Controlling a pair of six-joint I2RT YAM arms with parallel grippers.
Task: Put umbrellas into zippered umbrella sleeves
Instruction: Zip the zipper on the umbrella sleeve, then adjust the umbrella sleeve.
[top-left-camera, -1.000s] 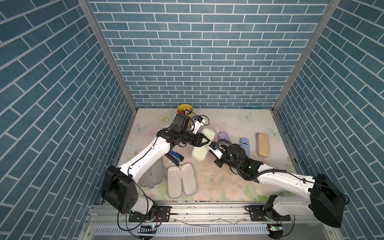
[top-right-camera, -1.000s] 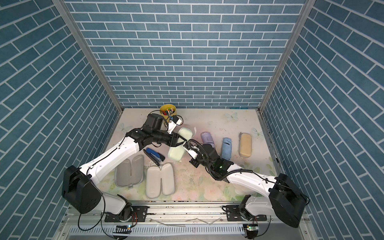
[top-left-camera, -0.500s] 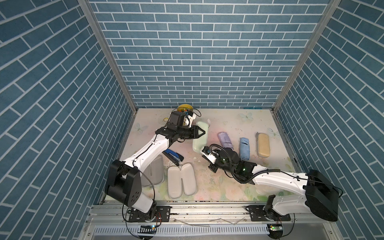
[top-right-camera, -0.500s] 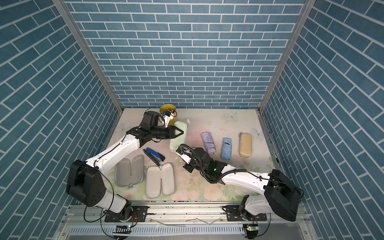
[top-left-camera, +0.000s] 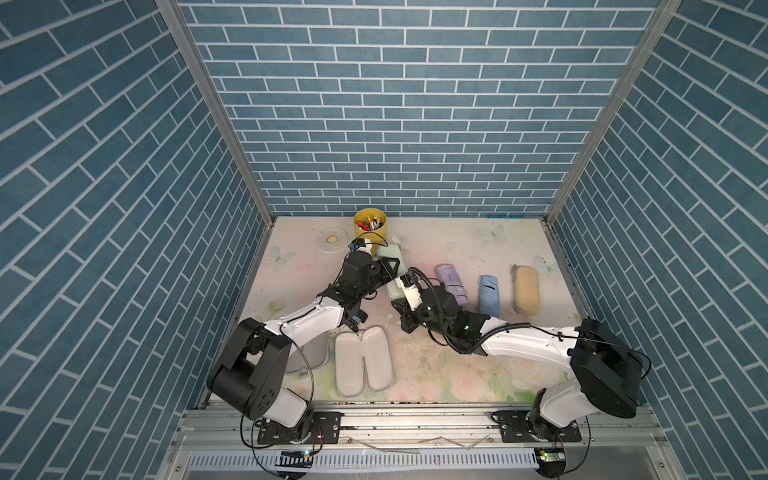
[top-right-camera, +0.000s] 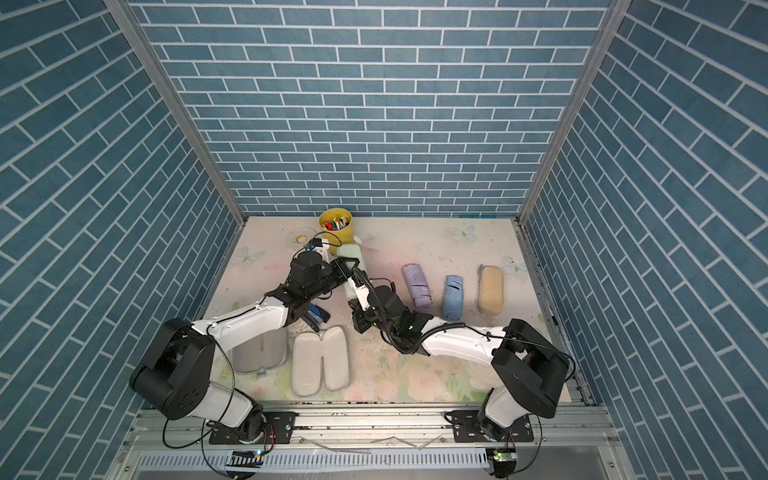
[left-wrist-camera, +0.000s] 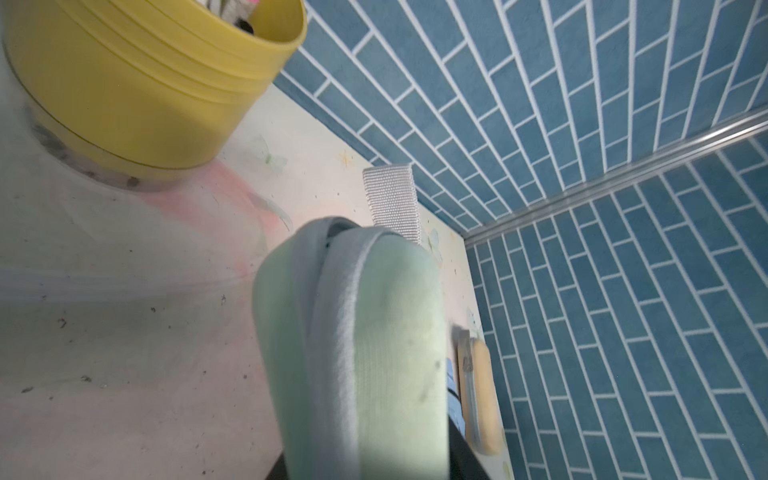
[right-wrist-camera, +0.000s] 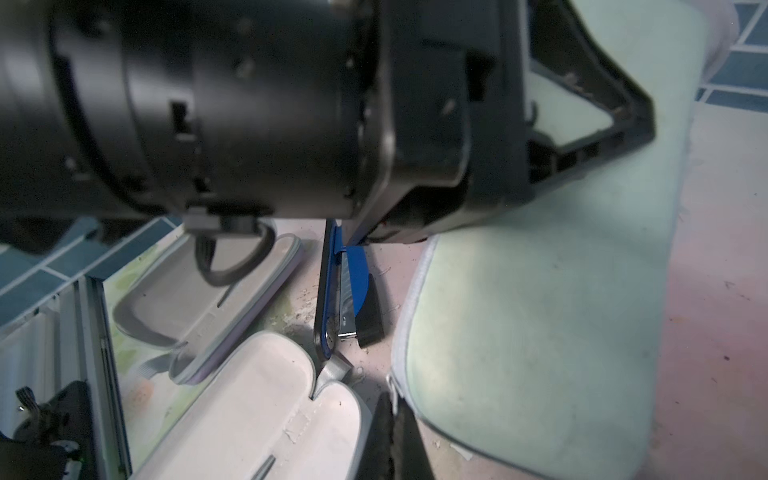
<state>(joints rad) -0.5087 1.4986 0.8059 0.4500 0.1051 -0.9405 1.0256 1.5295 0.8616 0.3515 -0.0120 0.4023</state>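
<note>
A closed mint sleeve (top-left-camera: 392, 252) (top-right-camera: 351, 254) lies front to back near the table's middle. My left gripper (top-left-camera: 392, 267) (top-right-camera: 349, 266) is shut across it, and the sleeve (left-wrist-camera: 374, 353) fills its wrist view. My right gripper (top-left-camera: 405, 320) (top-right-camera: 359, 322) is at the sleeve's near end (right-wrist-camera: 540, 311). Its fingertips (right-wrist-camera: 390, 432) stand almost together by the zip pull; whether they grip it is unclear. A lilac umbrella (top-left-camera: 451, 284), a light blue umbrella (top-left-camera: 489, 294) and a closed cream-tan sleeve (top-left-camera: 526, 289) lie to the right. An open sleeve (top-left-camera: 364, 360) lies in front.
A second open sleeve (top-right-camera: 259, 351) lies partly under my left arm. A blue stapler (top-right-camera: 316, 318) (right-wrist-camera: 345, 286) sits between it and the mint sleeve. A yellow cup of pens (top-left-camera: 370, 224) and a clear disc (top-left-camera: 331, 240) stand at the back.
The mint sleeve has gone from slanted to straight, front to back, in my left gripper. My right gripper has moved left, to the sleeve's near end.
</note>
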